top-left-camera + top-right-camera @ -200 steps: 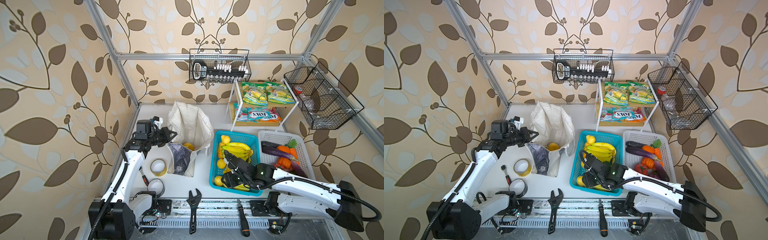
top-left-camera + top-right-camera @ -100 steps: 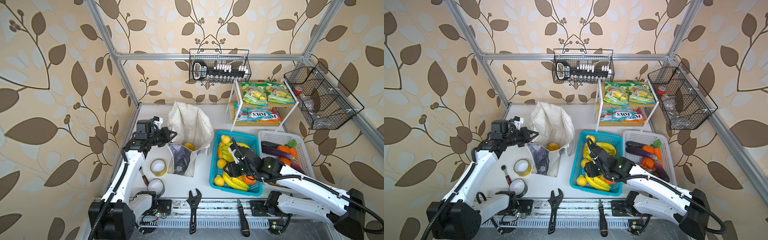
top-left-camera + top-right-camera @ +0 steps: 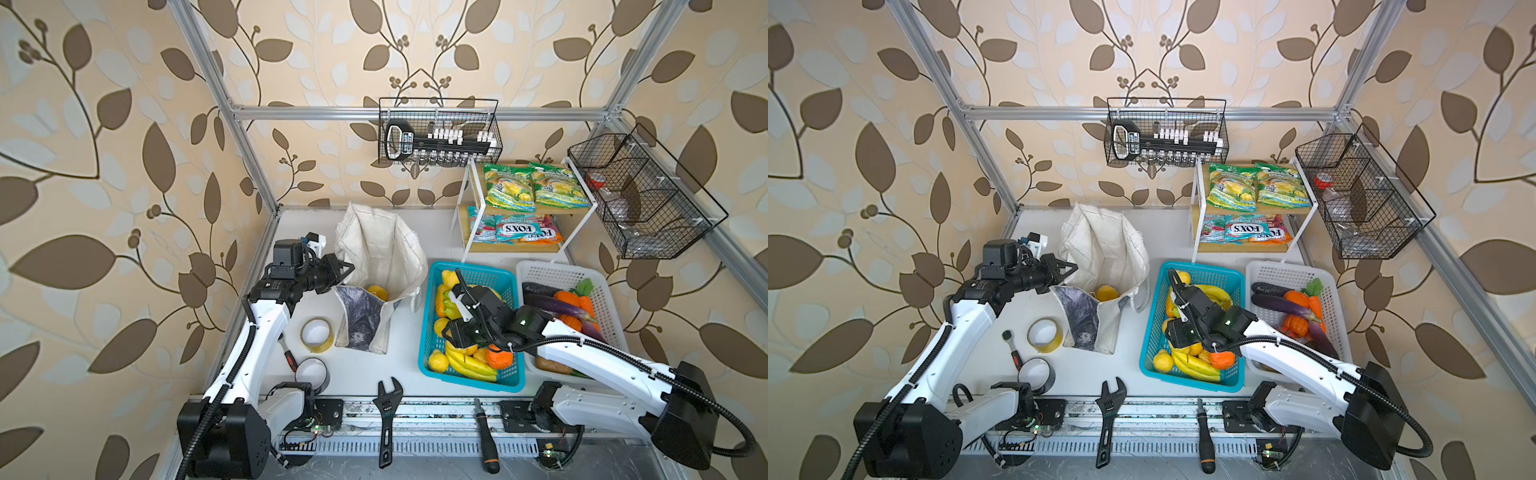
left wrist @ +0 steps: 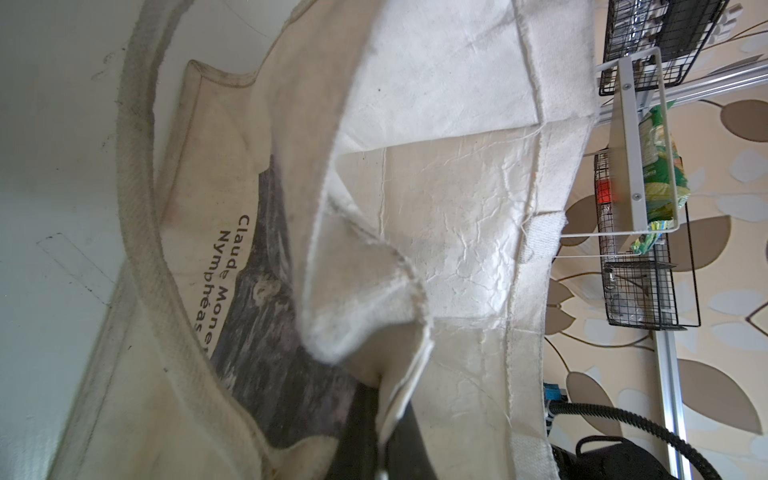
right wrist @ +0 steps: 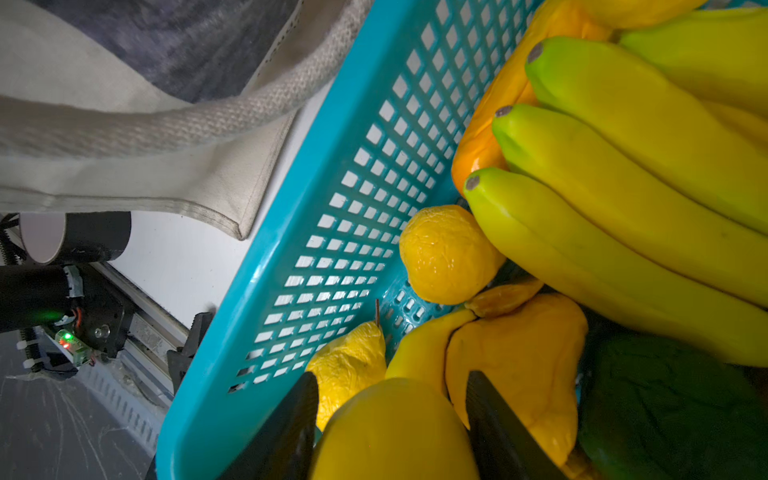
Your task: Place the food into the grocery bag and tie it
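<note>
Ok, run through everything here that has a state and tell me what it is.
Grocery bag, upright, mouth open, one citrus inside.
Left gripper, shut on the bag's rim.
Right gripper, shut on a yellow fruit over the blue basket.
Snack packets, flat on the shelf's top tier.

Open tote (image 3: 374,245), 1 citrus (image 3: 377,292) inside

rough cloth grocery bag (image 3: 374,243), glossy plastic basket (image 3: 425,320)

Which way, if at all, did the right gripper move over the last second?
Yes. The right gripper, shut on a yellow fruit, has shifted in both top views from the blue basket's front rim toward its middle.
</note>
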Robot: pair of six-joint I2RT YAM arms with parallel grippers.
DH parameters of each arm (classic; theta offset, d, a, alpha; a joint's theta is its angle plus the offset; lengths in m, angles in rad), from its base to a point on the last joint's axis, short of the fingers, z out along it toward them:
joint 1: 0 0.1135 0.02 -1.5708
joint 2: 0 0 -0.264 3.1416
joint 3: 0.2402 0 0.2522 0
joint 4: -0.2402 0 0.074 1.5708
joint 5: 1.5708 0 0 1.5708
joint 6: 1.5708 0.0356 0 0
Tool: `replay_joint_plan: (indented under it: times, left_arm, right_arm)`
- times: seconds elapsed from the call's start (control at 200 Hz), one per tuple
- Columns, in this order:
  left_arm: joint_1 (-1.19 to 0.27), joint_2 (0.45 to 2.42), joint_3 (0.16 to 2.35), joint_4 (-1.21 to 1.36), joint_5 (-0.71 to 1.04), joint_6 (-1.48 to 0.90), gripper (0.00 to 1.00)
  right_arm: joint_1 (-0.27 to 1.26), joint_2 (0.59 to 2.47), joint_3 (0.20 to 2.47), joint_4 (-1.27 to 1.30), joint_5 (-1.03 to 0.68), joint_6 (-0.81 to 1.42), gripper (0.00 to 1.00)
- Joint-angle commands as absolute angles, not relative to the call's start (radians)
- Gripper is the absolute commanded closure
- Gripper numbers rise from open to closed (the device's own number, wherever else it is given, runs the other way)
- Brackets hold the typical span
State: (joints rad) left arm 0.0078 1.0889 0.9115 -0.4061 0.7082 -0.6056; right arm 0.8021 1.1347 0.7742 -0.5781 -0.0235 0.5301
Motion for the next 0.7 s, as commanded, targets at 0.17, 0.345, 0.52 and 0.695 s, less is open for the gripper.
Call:
replay_joint_plan:
  times: [0.17,0.345,0.52,0.695]
  left_arm:
    - [0.010,1.083,0.904,-0.358,0.753,-0.597,1.00]
    - [0.011,1.083,0.905,-0.360,0.753,-0.596,1.00]
    - [0.010,1.081,0.902,-0.359,0.748,-0.597,1.00]
    - [0.010,1.083,0.904,-0.357,0.752,-0.598,1.00]
  right_arm:
    - [0.791,1.219,0.766,-0.523,-0.026,0.478,0.39]
    - [0.813,1.231,0.761,-0.523,-0.002,0.471,0.37]
    - [0.815,1.153,0.753,-0.564,0.054,0.481,0.30]
    - [0.861,1.106,0.742,-0.620,0.117,0.488,0.25]
